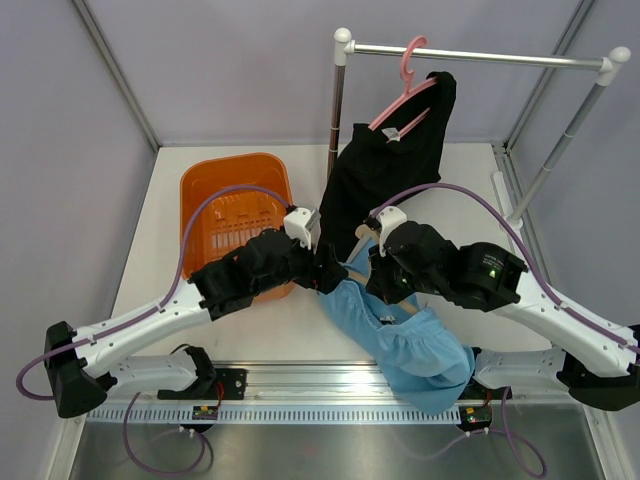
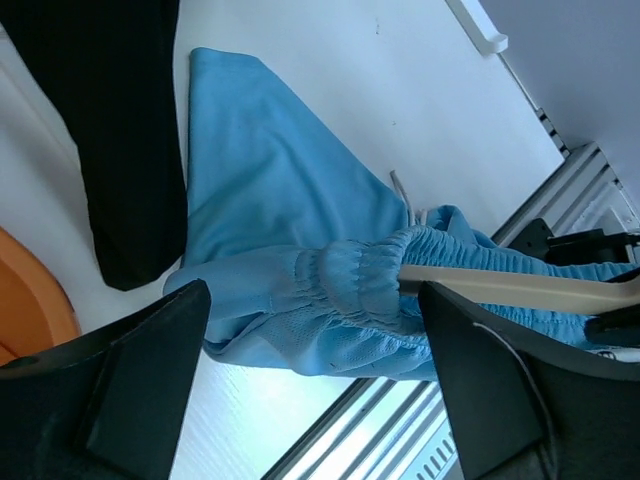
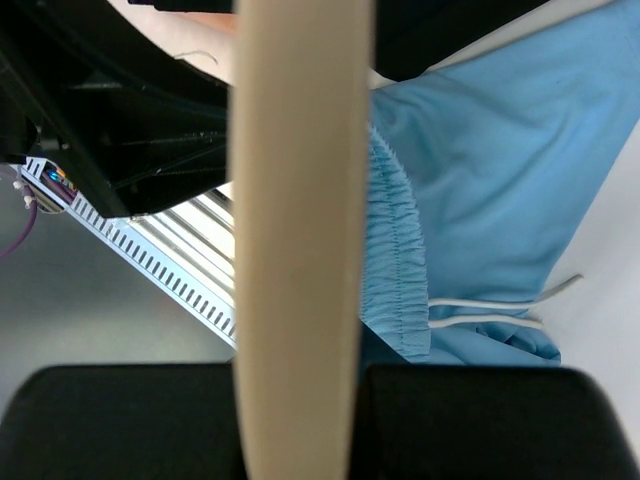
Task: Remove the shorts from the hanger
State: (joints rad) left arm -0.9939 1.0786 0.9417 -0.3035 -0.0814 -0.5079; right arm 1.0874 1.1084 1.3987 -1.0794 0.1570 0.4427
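The right gripper is clamped on the cream, flat plastic hanger. The bar runs straight between its 2 black pads, so the hanger is likely being braced while the garment is worked off it. The left gripper has its fingers apart and straddles the gathered elastic waistband without pinching it. From there, closing on the fabric and pulling away from the hanger looks like the next move. The light-blue, thin-fabric shorts hang from the hanger above the white table between the 2 arms, trailing toward the near right corner. The waistband is bunched around one hanger arm – the shorts are not yet free. The fabric is soft and creased, with a fine mesh lining showing under the waistband, and a white drawstring hangs loose and could snag. Behind, a black garment hangs from a pink hanger, with an orange slatted basket at the left.
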